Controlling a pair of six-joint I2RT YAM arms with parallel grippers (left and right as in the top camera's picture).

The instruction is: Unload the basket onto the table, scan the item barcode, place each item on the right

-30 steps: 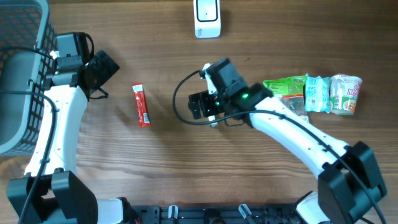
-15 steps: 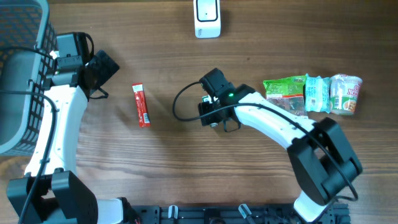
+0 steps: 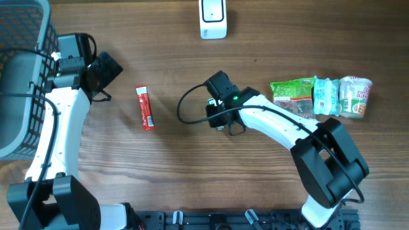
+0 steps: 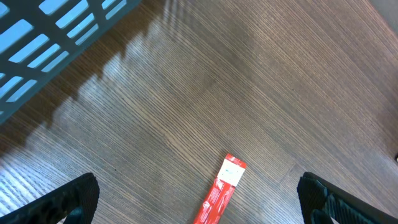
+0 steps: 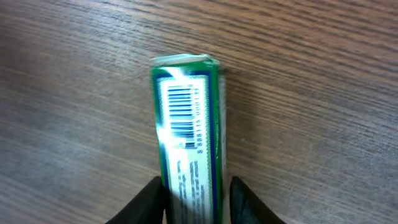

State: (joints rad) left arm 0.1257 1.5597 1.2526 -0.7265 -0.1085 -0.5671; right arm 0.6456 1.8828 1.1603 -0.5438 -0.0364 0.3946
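At the left, by the basket point(image 3: 19, 76), the left gripper point(image 3: 107, 71) hangs spread wide near a red stick point(image 3: 145, 108). Mid-table, the right gripper point(image 3: 218, 117) pinches narrow on a green pack point(image 5: 186, 143). To scan well, it should probably lift the pack and turn its barcode point(image 5: 185, 112) squarely toward the scanner point(image 3: 213, 18) at the far edge. Only the right wrist view shows the barcode; overhead, the gripper hides it.

One scanner point(image 3: 213, 19), one basket point(image 3: 13, 38), one red sachet point(image 3: 145, 108), one green box point(image 5: 186, 143), three snacks point(image 3: 326, 96).
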